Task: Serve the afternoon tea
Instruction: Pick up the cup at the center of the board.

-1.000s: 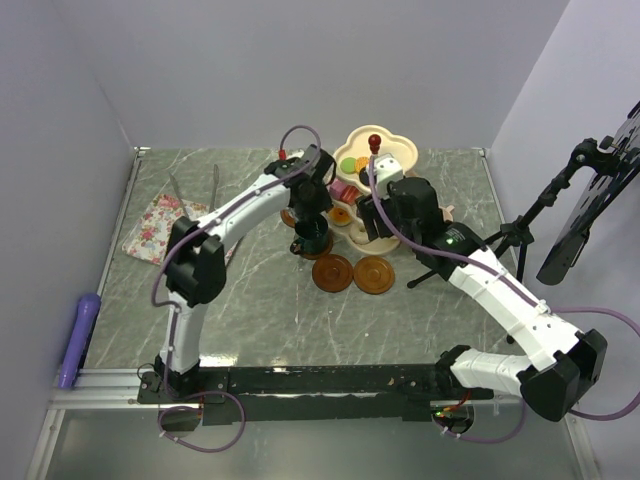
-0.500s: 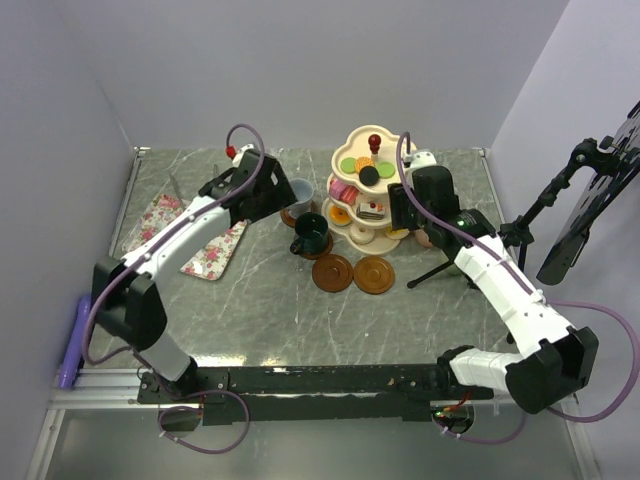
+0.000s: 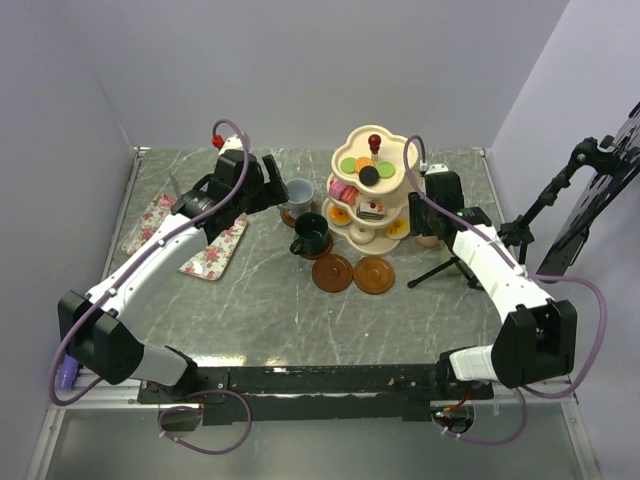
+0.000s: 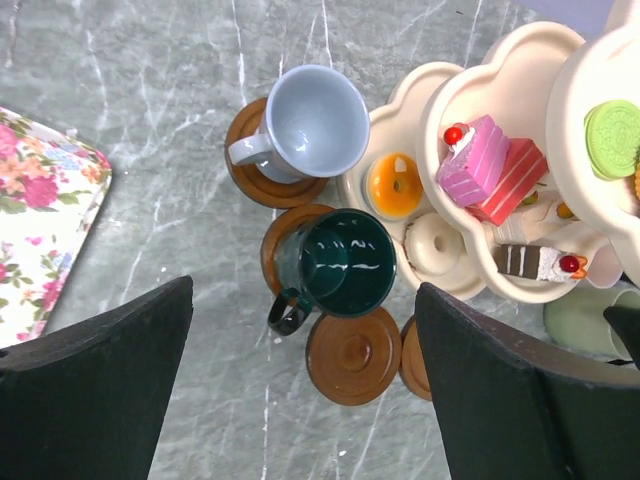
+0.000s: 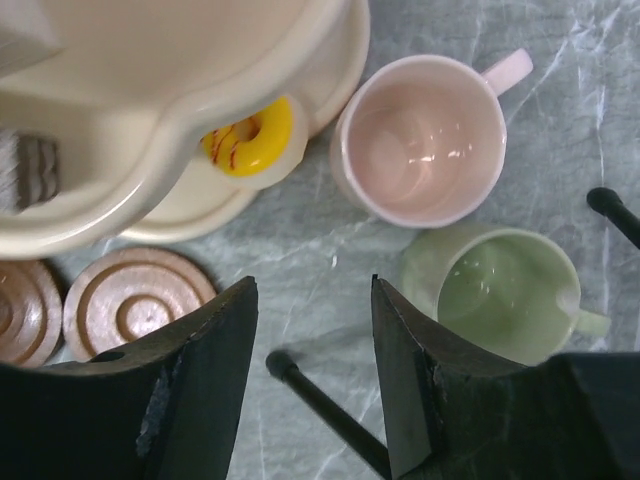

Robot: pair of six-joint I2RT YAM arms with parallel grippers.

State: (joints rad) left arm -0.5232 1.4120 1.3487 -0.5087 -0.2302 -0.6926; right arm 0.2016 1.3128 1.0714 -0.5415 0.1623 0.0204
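The left gripper (image 4: 305,300) gapes empty over the dark green mug (image 4: 340,265), mid-frame; the right gripper (image 5: 312,300), jaws apart, hangs by the pink mug (image 5: 425,135), upper right; a crooked drop could clip the stand (image 5: 200,50)

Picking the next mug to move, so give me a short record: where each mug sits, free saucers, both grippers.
grey-blue mug: on a saucer, left of the stand
dark green mug: on a saucer, nearer the arms
pink mug: on the table, right of the stand
light green mug: on the table beside the pink mug
free saucers: two, in front of the stand
left gripper: open, empty
right gripper: open, empty
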